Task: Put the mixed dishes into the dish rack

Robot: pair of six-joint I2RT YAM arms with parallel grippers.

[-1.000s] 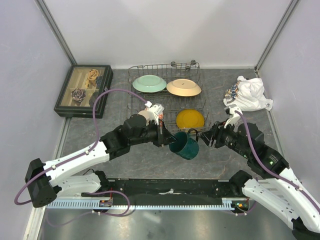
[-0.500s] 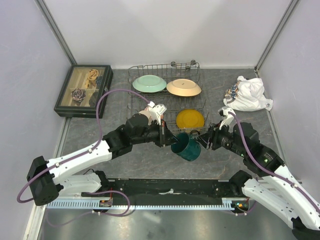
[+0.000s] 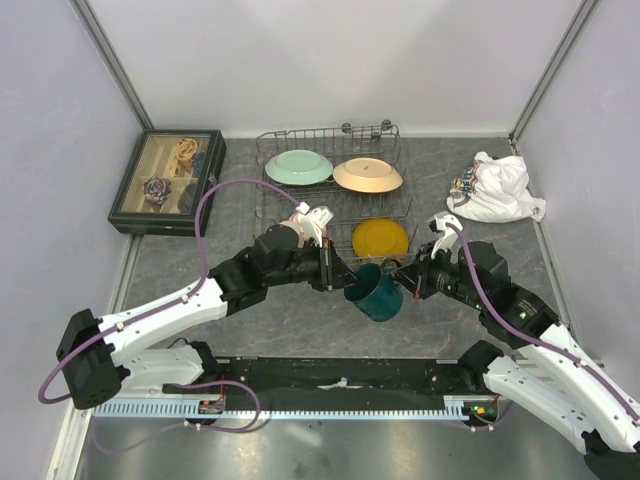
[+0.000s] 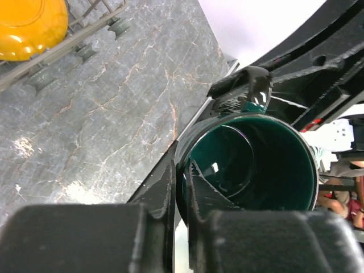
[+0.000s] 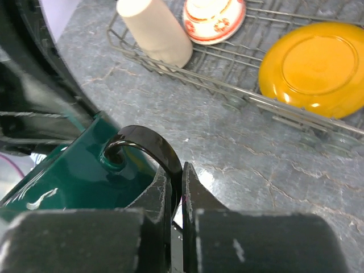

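The dark green mug [image 3: 378, 293] hangs tilted above the table between both arms, just in front of the dish rack [image 3: 268, 190]. My left gripper [image 4: 181, 168] is shut on the mug's rim, one finger inside the mug [image 4: 250, 165] and one outside. My right gripper [image 5: 176, 173] is shut on the mug's black handle [image 5: 149, 142]. In the rack lie the yellow plate [image 3: 380, 238], the pale green plate [image 3: 298, 167] and the tan plate [image 3: 367, 175]. The beige cup [image 5: 153, 28] and the red-orange bowl [image 5: 213, 17] also sit in the rack.
A dark glass-topped display box [image 3: 168, 180] stands at the far left. A white cloth bundle [image 3: 497, 188] lies at the far right. Grey walls close in both sides and the back. The rack's near edge [image 5: 250, 102] runs just beyond the mug.
My right gripper has moved in toward the mug and shut on its handle. The mug and the left gripper have shifted slightly toward the right.
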